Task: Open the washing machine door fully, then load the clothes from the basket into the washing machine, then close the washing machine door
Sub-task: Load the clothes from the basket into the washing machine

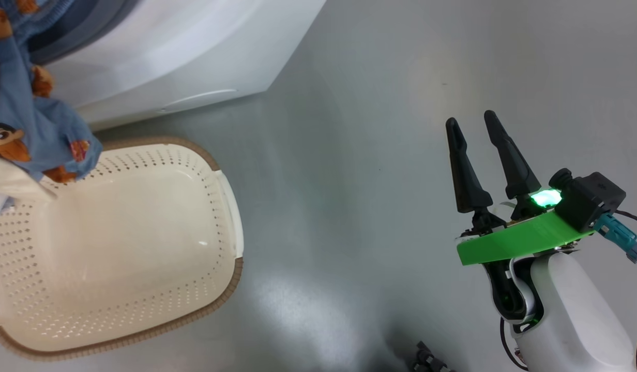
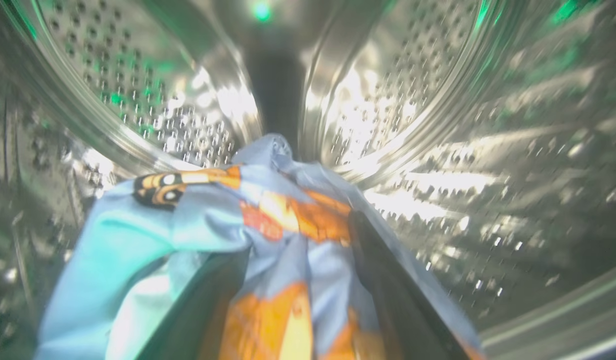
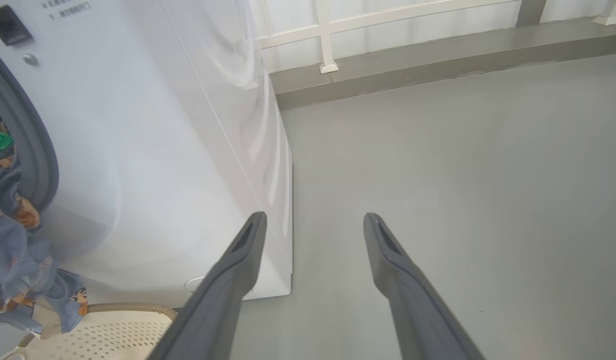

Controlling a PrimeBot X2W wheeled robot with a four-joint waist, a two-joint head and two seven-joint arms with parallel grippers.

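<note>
The right gripper (image 1: 470, 120) stands at the lower right of the head view. Its 2 long dark fingers (image 1: 466, 170) are spread apart, point up and slightly left, and grip nothing. Below them are a green wrist bracket (image 1: 520, 240), a lit green lamp (image 1: 546, 197) and the pale forearm (image 1: 572, 315). The left gripper (image 2: 298, 235), seen in its own wrist view, has both dark fingers set well apart, their tips partly covered.

Bare floor (image 1: 380, 155) across centre and right, head view. Upper left: clothes (image 1: 39, 119) draping washing machine (image 1: 184, 51) mouth above basket (image 1: 132, 222).
</note>
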